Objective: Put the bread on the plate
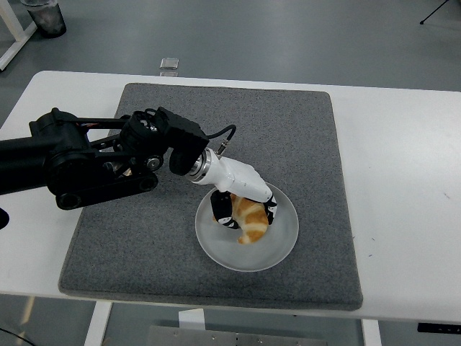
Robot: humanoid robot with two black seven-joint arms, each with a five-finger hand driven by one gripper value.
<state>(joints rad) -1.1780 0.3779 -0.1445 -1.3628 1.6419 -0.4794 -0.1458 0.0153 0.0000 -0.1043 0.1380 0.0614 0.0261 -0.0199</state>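
Grey mat [302, 137] bears the plate [282, 241], left hand [241, 198] releasing bread [251, 219] inside its rim

Grey floor [288, 36] behind white table [403, 180], perhaps concrete.

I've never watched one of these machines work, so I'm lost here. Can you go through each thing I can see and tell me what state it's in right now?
bread: within the plate's outline, being released by the hand; whether it rests on the plate can't be told.
left hand: fingers opening around the bread.
plate: upright on the mat.
grey mat: flat on the table.
white table: bearing the mat.
right arm: out of view.
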